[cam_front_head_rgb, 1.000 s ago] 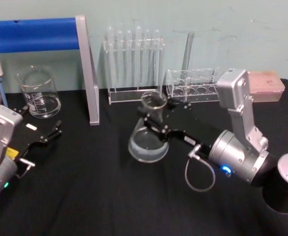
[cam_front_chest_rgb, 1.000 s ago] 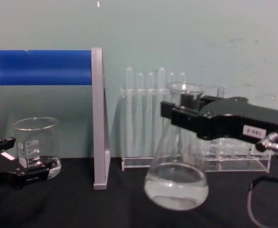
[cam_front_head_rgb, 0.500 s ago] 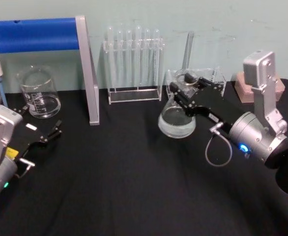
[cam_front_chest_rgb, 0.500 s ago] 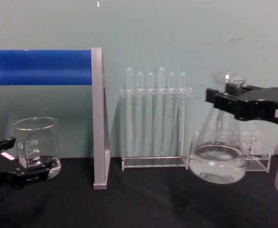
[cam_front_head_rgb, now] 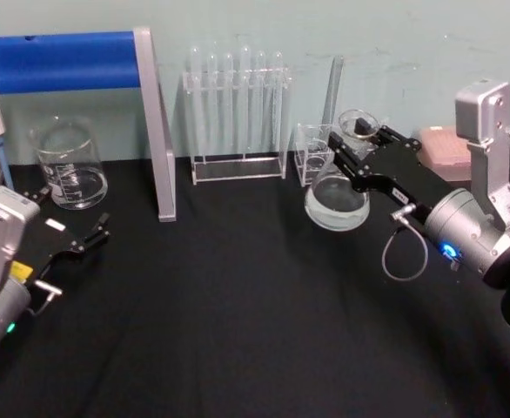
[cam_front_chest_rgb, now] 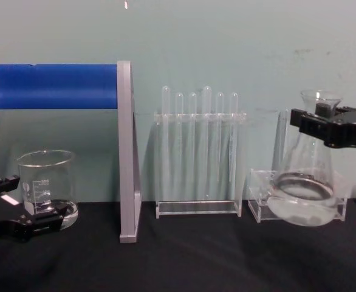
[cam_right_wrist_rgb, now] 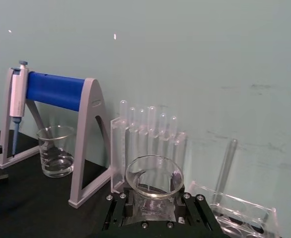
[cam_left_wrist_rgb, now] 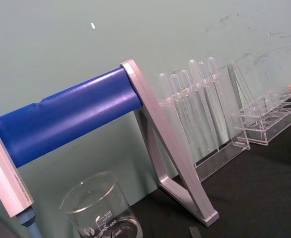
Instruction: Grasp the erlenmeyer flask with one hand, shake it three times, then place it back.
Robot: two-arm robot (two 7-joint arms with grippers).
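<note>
Glass erlenmeyer flask [cam_front_head_rgb: 336, 202] hung low above the black table [cam_front_head_rgb: 220, 296] before the clear rack [cam_front_head_rgb: 310, 155], its neck clamped between the right gripper's [cam_front_head_rgb: 360, 139] fingers, while the left gripper [cam_front_head_rgb: 70, 218] rested spread-fingered near the beaker [cam_front_head_rgb: 68, 165].

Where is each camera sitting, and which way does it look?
Head: high, looking down; right gripper holds the erlenmeyer flask, left gripper open.
Chest: low, looking across; both grippers at its edges.
Left wrist: faces blue stand and beaker.
Right wrist: over its own fingers, at the flask's rim.
Head and chest share the test tube rack.
</note>
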